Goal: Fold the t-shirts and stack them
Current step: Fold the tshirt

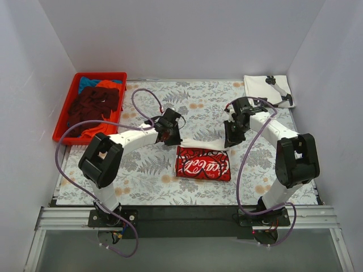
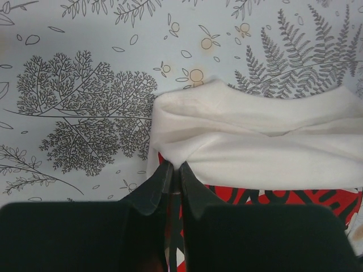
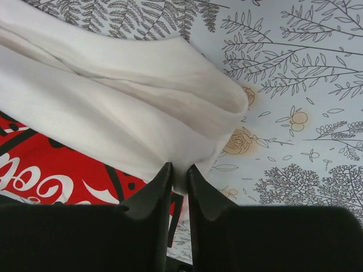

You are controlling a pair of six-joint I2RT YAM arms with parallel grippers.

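Bright, even, diffuse light falls from overhead in the top view and bounces off the white walls (image 1: 170, 34). The arms cast only faint, soft-edged shadows on the patterned table (image 1: 198, 107), and the wide lens splays the walls outward toward 10 and 2 o'clock. In both wrist views the white t-shirt (image 2: 255, 136) is very bright, its folds marked only by pale grey shading, while the left gripper (image 2: 174, 170) and right gripper (image 3: 180, 170) at 6 o'clock are underexposed black and slightly soft.
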